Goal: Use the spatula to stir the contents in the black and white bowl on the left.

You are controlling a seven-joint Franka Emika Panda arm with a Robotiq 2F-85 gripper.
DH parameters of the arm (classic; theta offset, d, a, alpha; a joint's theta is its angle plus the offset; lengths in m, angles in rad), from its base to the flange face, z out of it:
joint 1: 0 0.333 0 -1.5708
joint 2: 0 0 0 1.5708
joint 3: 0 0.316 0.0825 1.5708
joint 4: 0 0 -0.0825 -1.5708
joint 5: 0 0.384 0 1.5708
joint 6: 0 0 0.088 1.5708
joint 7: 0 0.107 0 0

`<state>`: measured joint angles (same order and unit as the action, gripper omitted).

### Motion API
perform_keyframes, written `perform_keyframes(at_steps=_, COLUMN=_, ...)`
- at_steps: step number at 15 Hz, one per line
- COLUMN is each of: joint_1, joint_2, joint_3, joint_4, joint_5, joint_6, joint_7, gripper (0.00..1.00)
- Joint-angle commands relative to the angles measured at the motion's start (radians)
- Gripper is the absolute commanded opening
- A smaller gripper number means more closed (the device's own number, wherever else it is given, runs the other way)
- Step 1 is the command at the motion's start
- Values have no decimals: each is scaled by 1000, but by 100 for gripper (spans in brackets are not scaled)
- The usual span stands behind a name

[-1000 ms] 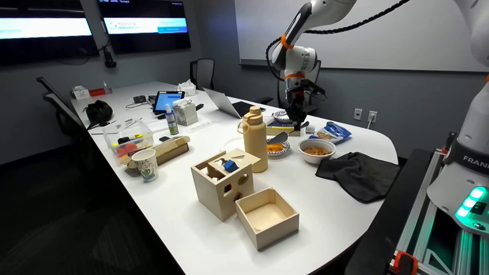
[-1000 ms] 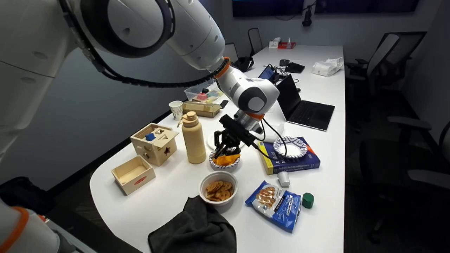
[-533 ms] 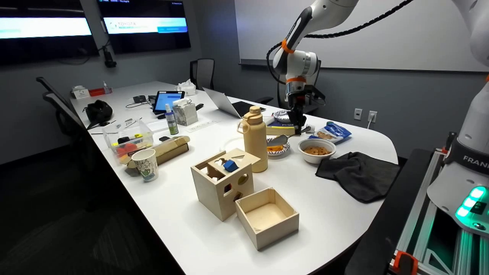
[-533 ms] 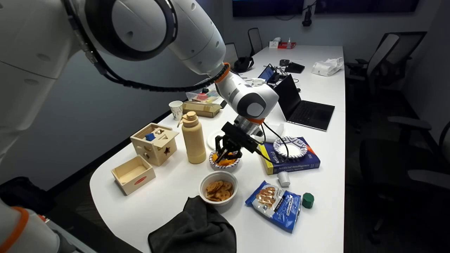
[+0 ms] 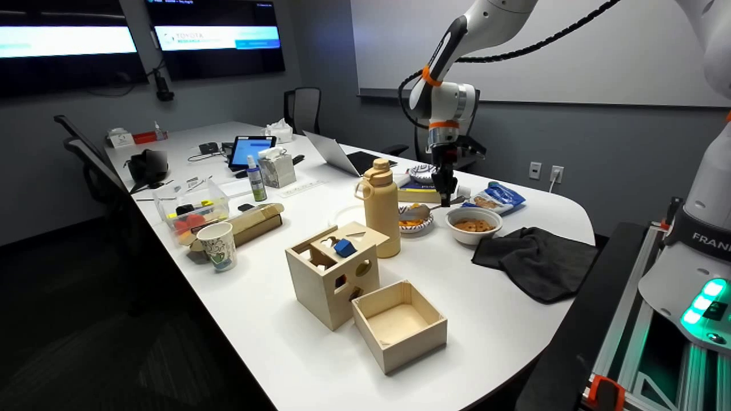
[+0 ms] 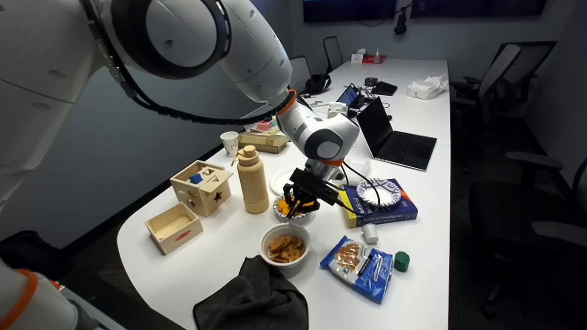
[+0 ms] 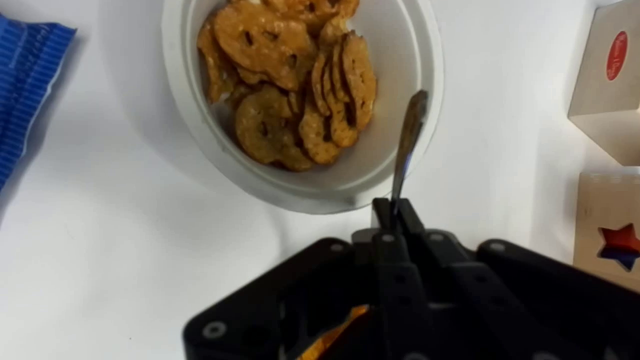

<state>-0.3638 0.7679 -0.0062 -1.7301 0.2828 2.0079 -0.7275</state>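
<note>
Black claw (image 7: 394, 206) pinching gray metal spatula (image 5: 417, 213) in/over b/w round paper bowl (image 5: 417, 229), mid-frame; prob. stirring. Next: sweep orange chips (image 6: 283, 207).

Both exterior views: floor (image 5: 137, 348) dim, tabletop (image 5: 257, 302) bright. In exterior view: wall screens (image 5: 211, 39) glowing, dark object (image 5: 140, 168) partly blurred. Wrist view: soft shadow beside white bowl (image 7: 310, 199).

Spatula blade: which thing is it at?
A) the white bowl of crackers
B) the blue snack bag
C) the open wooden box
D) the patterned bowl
D: in an exterior view the spatula blade, its handle clamped in the gripper, shows across the orange filling of the patterned bowl; whether it touches the filling, I can't tell.
</note>
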Motion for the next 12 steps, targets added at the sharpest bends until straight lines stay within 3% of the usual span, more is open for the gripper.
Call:
perform_keyframes(at_steps=1, joint_1=12, joint_2=-28, joint_3=-1, joint_4=-60, joint_5=-29, joint_6=81, joint_7=-7, gripper=1)
perform_keyframes(at_steps=6, joint_1=12, joint_2=-33, joint_3=6, joint_4=-84, joint_5=-44, joint_6=130, joint_7=-7, gripper=1)
perform_keyframes(at_steps=7, joint_1=12, joint_2=-35, joint_3=5, joint_4=-86, joint_5=-47, joint_6=133, joint_7=-7, gripper=11)
perform_keyframes(at_steps=8, joint_1=12, joint_2=-37, joint_3=6, joint_4=-87, joint_5=-51, joint_6=134, joint_7=-7, gripper=30)
perform_keyframes(at_steps=12, joint_1=12, joint_2=-54, joint_3=7, joint_4=-101, joint_5=-60, joint_6=144, joint_7=-6, gripper=59)
